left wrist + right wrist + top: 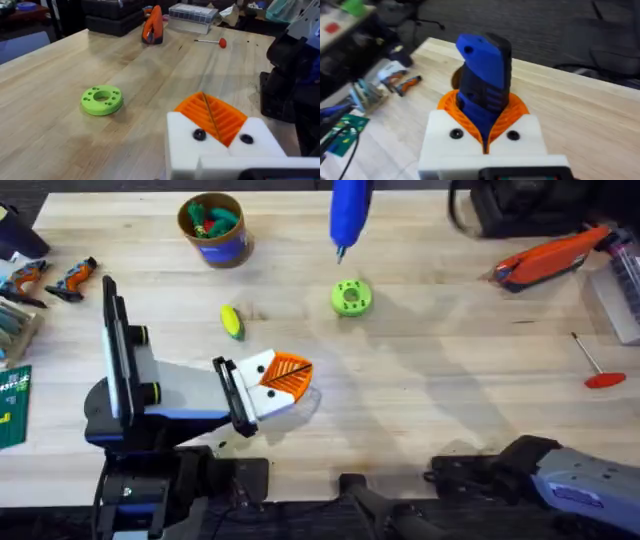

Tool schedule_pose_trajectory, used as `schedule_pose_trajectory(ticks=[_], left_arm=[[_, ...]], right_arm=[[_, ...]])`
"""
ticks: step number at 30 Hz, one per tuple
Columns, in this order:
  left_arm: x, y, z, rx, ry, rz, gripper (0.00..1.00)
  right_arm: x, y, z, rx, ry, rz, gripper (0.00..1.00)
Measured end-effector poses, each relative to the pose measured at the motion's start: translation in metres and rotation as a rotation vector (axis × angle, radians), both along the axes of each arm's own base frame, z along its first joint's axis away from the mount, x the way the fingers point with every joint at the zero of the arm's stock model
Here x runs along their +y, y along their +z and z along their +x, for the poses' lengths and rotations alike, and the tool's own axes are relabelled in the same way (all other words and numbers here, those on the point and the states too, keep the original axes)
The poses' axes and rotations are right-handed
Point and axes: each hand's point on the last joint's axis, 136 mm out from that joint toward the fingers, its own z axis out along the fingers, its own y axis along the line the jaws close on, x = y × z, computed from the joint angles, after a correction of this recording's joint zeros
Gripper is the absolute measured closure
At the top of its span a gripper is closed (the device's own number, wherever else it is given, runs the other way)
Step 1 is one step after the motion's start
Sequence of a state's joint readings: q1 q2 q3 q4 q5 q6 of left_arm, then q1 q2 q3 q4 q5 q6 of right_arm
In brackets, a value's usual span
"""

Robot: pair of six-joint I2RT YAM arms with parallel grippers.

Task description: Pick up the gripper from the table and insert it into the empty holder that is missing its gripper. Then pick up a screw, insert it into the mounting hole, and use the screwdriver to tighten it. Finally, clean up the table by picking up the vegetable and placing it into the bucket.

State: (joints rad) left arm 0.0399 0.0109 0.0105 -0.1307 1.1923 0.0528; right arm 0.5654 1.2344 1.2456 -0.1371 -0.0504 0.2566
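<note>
Blue and thick, the screwdriver [484,87] sits pinched between the orange pads of the right gripper [485,131], whose jaws press on it from both sides. From above, the screwdriver [350,215] hangs over the far part of the wooden bench [440,390] with its metal tip pointing down. Just in front of it a flat green disc with holes [351,297] lies on the wood. The left gripper [285,377] hangs low over the middle of the bench, near the front, and its jaws are pressed together with nothing between them; its orange pads [212,116] meet in a thin line. The little yellow-green vegetable [232,321] lies on the bench to the left of the disc, a bit beyond the left gripper. The bucket [213,230] stands at the far left part of the bench, well apart from the vegetable, with some green and red bits inside. A thin metal rod with a red handle [597,368] lies far off to the right. An orange and black tool [548,260] lies near the far right corner
</note>
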Motion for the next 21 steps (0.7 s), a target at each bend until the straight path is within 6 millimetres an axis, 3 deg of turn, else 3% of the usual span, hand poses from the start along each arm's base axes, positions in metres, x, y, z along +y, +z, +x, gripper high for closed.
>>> schedule_pose_trajectory(ticks=[10,12,13,14,21], left_arm=[[0.0,0.0,0.0,0.0,0.0,0.0,0.994],[0.0,0.0,0.0,0.0,0.0,0.0,0.994],[0.0,0.0,0.0,0.0,0.0,0.0,0.994],[0.0,0.0,0.0,0.0,0.0,0.0,0.994],[0.0,0.0,0.0,0.0,0.0,0.0,0.994]], right_arm=[[0.014,-0.024,-0.02,-0.15,0.249,0.263,0.975],[0.017,-0.021,-0.03,-0.188,0.33,0.295,0.975],[0.031,-0.006,-0.058,-0.251,0.496,0.332,0.975],[0.035,-0.003,-0.065,-0.262,0.536,0.337,0.975],[0.059,-0.003,-0.102,-0.256,0.704,0.337,0.975]])
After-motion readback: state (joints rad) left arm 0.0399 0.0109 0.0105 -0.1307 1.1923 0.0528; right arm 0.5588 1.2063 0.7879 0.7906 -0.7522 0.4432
